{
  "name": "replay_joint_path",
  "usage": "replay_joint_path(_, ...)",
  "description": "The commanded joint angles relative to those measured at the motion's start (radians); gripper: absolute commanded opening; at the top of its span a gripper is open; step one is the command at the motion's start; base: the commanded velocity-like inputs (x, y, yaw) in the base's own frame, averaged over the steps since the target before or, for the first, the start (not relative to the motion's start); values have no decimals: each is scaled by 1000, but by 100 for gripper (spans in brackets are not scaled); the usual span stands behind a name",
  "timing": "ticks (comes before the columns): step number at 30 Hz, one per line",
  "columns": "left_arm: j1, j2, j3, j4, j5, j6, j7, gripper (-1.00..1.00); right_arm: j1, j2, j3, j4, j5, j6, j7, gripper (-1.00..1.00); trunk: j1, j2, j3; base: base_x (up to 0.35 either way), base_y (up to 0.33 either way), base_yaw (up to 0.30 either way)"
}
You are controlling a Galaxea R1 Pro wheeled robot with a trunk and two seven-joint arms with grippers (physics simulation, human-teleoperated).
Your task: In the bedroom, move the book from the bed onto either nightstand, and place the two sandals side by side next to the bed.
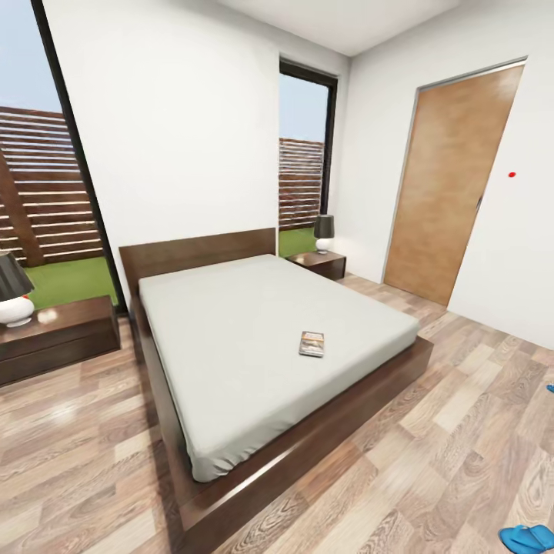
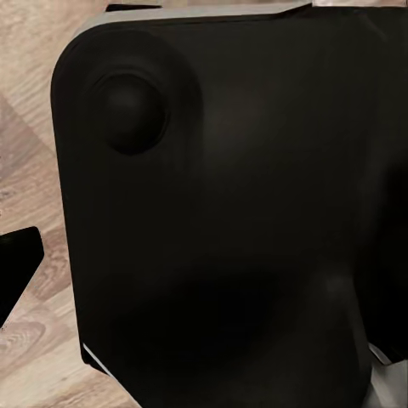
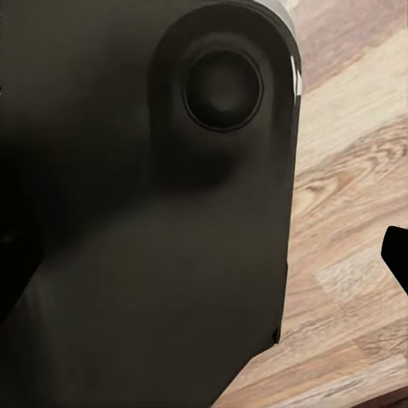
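One book (image 1: pixel 312 344) lies on the bed (image 1: pixel 254 346), near its foot-end edge; sandal (image 1: pixel 526 537) is on the floor beyond that corner. Robot should roll close before reaching. Can't tell the fingers' state.

Each wrist camera faces a black robot housing (image 2: pixel 229 221) (fingers barely visible).

The floor (image 1: pixel 477 431) is wood plank with a visible grain and a light sheen, and the bed (image 1: pixel 308 462) has a dark brown, smooth wooden frame under a plain matt light-grey mattress (image 1: pixel 246 346) that looks like cloth. The nightstand (image 1: pixel 58 335) is dark wood with a glossy, reflective top, the door (image 1: pixel 450 185) is mid-brown matt wood, and the walls (image 1: pixel 177 131) are flat white. The book (image 1: pixel 312 344) has a paper-like cover, and the sandals (image 1: pixel 527 537) look smooth, bright blue.
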State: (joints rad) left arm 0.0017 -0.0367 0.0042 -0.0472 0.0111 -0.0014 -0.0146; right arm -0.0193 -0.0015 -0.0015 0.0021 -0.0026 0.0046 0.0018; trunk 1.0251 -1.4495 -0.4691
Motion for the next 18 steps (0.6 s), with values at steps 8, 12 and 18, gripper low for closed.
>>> replay_joint_path(8, -2, -1, 0, -9, 0, 0, -2, 100, -1, 0, 0, 0, 0, 1, -2, 100, 0, 0, -1, 0, 0, -233)
replay_joint_path(12, -3, -1, -1, -12, 0, 0, 1, 100, -1, 0, -2, 0, -2, 1, -5, 100, 0, 0, -1, 0, 0, -245)
replay_joint_path(18, -3, 0, -1, -17, -3, 0, 6, 100, -1, 0, -2, -1, -3, 1, -4, 100, 0, 0, -1, 0, 0, -246)
